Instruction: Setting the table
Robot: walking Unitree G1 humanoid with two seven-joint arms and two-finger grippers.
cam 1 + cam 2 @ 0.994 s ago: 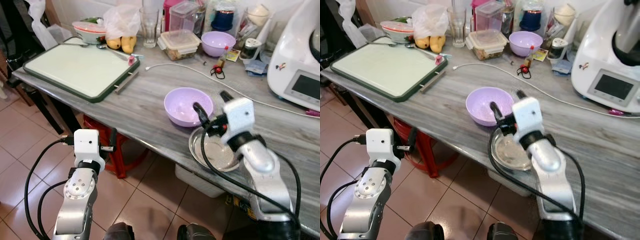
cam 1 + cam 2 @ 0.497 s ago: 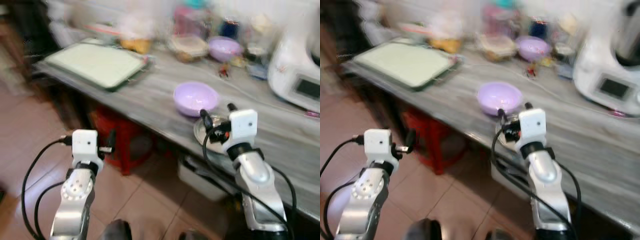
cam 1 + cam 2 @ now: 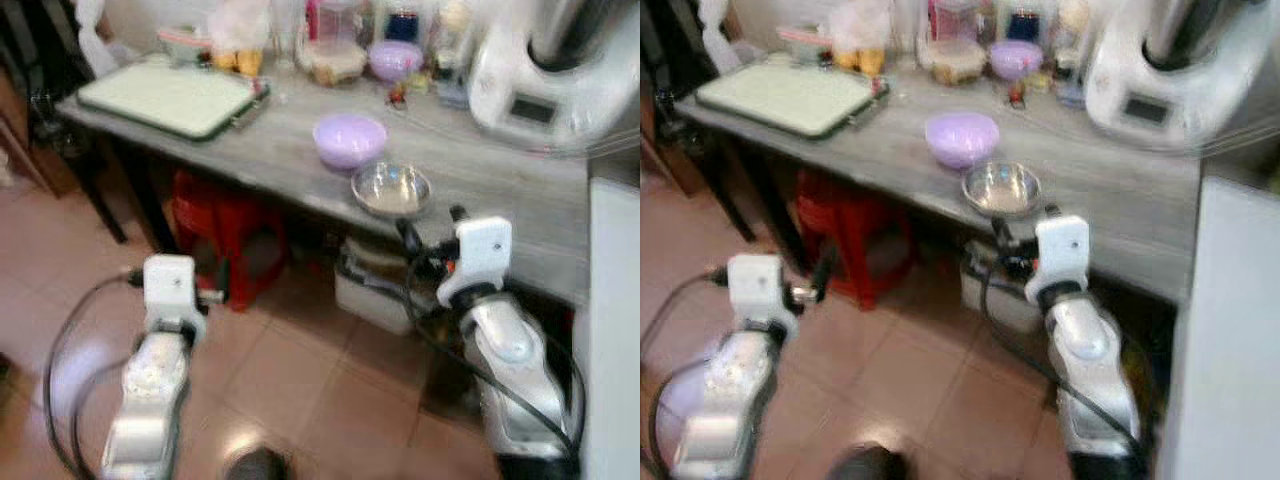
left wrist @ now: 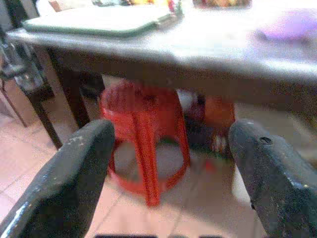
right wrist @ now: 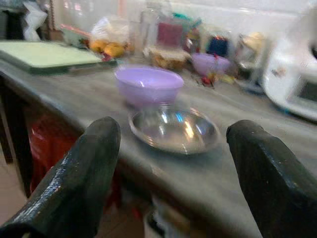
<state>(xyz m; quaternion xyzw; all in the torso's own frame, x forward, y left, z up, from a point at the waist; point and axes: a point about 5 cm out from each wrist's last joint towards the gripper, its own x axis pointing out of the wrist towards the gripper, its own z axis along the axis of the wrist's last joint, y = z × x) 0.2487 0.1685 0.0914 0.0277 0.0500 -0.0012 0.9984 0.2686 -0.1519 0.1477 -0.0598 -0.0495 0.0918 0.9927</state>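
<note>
While both arms hang off the table (image 3: pixel 300 160) edge, the right gripper (image 3: pixel 428 232) is spread wide and empty, the metal bowl (image 5: pixel 173 130) just ahead, the purple bowl (image 5: pixel 148 85) beyond it. The left gripper (image 4: pixel 168 163), also wide, faces a red stool (image 4: pixel 146 134).

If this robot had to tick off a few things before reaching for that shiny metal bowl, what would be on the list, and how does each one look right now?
1. Right gripper open and holding nothing: ok, its fingers stand wide apart.
2. Metal bowl resting fully on the counter: ok, though it sits near the front edge.
3. Bowl free of neighbours: cannot tell; the purple bowl sits right behind it, and blur hides whether they touch.
4. Right gripper within reach: not ok, it hangs above and in front of the counter edge.
5. Picture sharp enough to aim: not ok, the head views are blurred.
6. Left gripper out of the way: ok, open, low, facing the red stool.
</note>
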